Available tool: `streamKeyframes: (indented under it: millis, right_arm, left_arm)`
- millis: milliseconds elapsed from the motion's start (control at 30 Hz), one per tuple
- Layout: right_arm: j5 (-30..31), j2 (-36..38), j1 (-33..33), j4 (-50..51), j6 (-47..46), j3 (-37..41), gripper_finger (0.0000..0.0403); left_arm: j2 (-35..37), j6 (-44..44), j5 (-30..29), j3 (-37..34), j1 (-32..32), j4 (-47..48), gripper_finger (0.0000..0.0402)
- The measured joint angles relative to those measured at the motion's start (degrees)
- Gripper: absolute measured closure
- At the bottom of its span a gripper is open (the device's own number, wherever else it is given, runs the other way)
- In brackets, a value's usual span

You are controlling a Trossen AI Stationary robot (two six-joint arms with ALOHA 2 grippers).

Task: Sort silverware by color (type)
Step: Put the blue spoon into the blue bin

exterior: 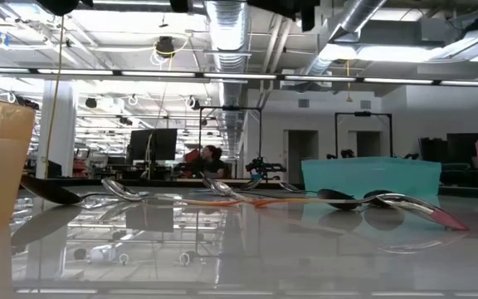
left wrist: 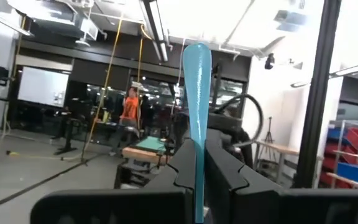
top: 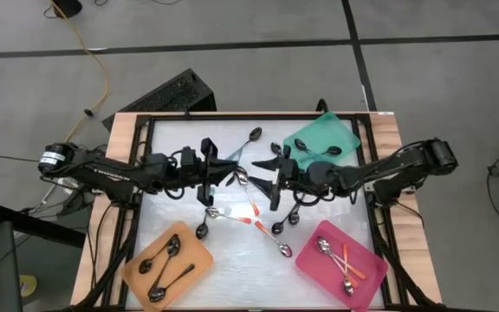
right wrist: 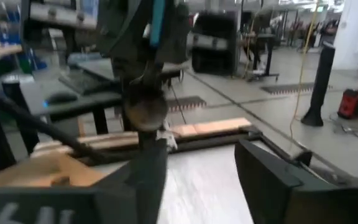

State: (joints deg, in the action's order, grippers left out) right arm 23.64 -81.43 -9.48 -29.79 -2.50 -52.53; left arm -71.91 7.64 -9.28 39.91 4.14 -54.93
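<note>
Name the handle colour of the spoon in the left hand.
Teal; the spoon handle shows best in the left wrist view.

Lab: exposed ducts [exterior: 226,25], workbenches [left wrist: 143,149]

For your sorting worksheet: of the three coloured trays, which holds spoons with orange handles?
The pink tray, at the table's near right corner. Its spoons show thin orange handles; the orange tray holds dark-handled ones, the teal tray teal-handled ones.

Legible text, labels, brands, numbers, signs: none. Left arm [top: 102,171] carries pale lettering along its casing, too small to read. Blurred white markings also show on the right gripper's casing.
</note>
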Motion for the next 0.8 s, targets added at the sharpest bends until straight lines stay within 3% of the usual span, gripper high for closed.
streamKeyframes:
  millis: [200,533,800]
  right_arm:
    - [-3.6,0.1,1.5,-5.2,-1.3,0.0,0.0141]
    - [-5.7,0.1,1.5,-6.8,-2.0,0.0,0.0138]
    - [-5.7,-0.6,1.8,-6.5,-5.0,0.0,0.0138]
  left_arm:
    - [-2.5,0.1,-0.2,0.0,0.7,-2.2,0.0401]
    - [-9.6,-0.1,-0.1,0.0,0.7,-12.3,0.0401]
    - [-11.5,-1.7,-0.5,0.1,0.7,-13.7,0.0401]
